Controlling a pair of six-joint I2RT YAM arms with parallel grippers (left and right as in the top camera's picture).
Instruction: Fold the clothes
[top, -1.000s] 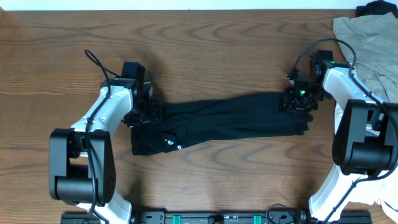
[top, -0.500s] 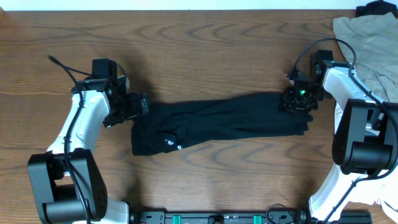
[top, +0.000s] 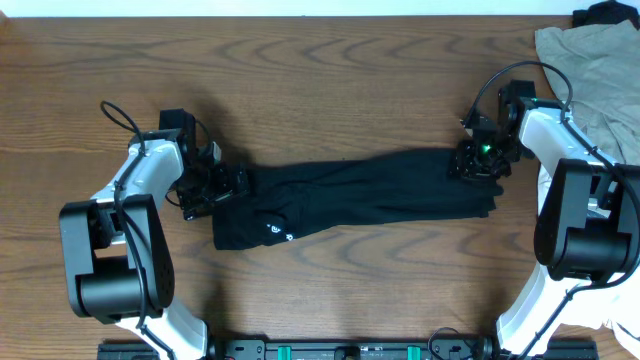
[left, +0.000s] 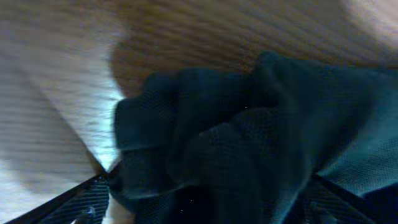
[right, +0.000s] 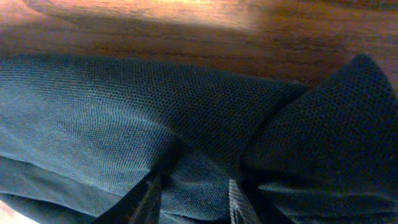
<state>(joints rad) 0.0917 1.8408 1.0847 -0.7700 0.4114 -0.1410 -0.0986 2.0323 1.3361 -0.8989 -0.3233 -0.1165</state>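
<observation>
Two grippers on one long black garment (top: 370, 195), which lies stretched lengthwise on the wooden table (top: 330, 80). Left gripper (top: 235, 183) sits at the garment's left end. The wrist view is blurred, but its fingers (left: 84, 199) show at opposite edges of the frame, so the jaws stand wide. Bunched cloth (left: 249, 143) is heaped between and ahead of them, and nothing looks pinched. White logo (top: 271, 232) lies just ahead of this gripper, on the broader end. Right gripper (top: 468, 163) sits at the far end, partly closed. In its wrist view a ridge of fabric (right: 155, 112) runs down between the fingertips (right: 148, 198), but it is not clamped on the cloth. Beige garment (top: 600, 60) lies behind the right arm, well apart from the black one. Judgement: the step in hand is re-taking the left end so that both ends can be carried into a fold. To do it well, push the left jaws deep over the heap before closing, so that every layer is caught and not just the top wrinkle. Make the right grip firm to hold the length taut. Lift both ends level and only slightly clear of the table. Bring one end over the other with the edges aligned. Risk: a shallow bite slips and the end bunches again.
</observation>
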